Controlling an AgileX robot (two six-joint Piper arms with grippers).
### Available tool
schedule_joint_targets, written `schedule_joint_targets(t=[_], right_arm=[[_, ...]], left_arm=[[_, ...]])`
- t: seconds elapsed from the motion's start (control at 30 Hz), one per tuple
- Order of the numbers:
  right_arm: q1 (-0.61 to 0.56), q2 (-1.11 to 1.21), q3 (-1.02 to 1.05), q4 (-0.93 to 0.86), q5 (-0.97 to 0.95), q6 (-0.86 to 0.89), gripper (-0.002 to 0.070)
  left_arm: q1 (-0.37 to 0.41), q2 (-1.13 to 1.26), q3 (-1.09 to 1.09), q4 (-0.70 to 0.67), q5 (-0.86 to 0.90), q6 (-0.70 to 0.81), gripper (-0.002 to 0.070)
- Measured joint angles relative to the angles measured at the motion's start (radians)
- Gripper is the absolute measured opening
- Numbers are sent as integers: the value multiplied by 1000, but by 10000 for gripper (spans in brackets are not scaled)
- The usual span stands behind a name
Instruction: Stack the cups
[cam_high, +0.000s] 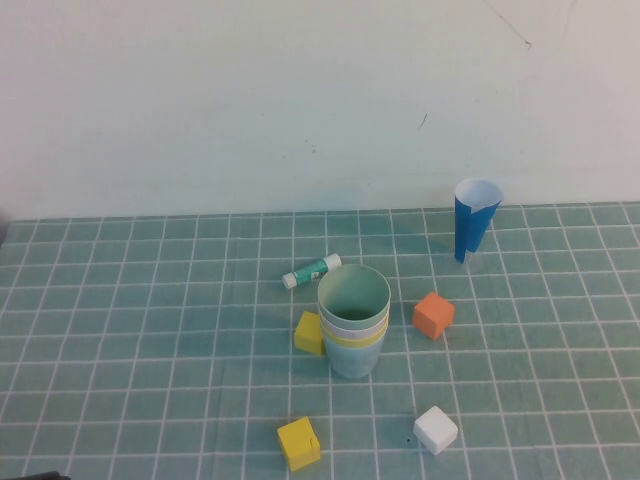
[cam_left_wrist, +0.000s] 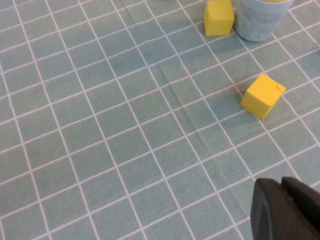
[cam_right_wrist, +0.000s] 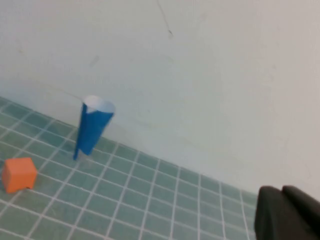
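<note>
The cups (cam_high: 353, 320) stand nested in one stack near the middle of the green gridded mat (cam_high: 150, 330), the pale green cup innermost on top, then rims of white-pink and yellow, with the light blue cup outermost at the bottom. A yellow cube (cam_high: 309, 333) sits touching the stack on my left side, and a second yellow cube (cam_high: 299, 443) lies nearer to me. An orange cube (cam_high: 433, 315) rests just to the right of the stack, a white cube (cam_high: 435, 430) closer to me on the right, and a glue stick (cam_high: 311, 271) lies on its side just behind the stack. The blue-and-white paper cone (cam_high: 474, 219) stands upright near the wall, far right. My left gripper (cam_left_wrist: 286, 210) hangs above bare mat, well apart from the stack, fingers pressed together on nothing. My right gripper (cam_right_wrist: 286, 212) hovers off to the right near the wall, fingers likewise pressed together and empty.
</note>
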Motion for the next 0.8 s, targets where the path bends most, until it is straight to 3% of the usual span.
schedule_joint_targets(t=[0.13,0.23,0.5,0.8], right_arm=[[-122,-130,91,-122,59,215,-1],[-137,-150,131,-175,70,315,-1],[-76,-155,138,-261,111,484,-1],[-32,-155,136,-273,226,528,-1]], left_arm=[[0,0,0,0,0,0,-2],[0,0,0,0,0,0,-2],[0,0,0,0,0,0,-2],[0,0,0,0,0,0,-2]])
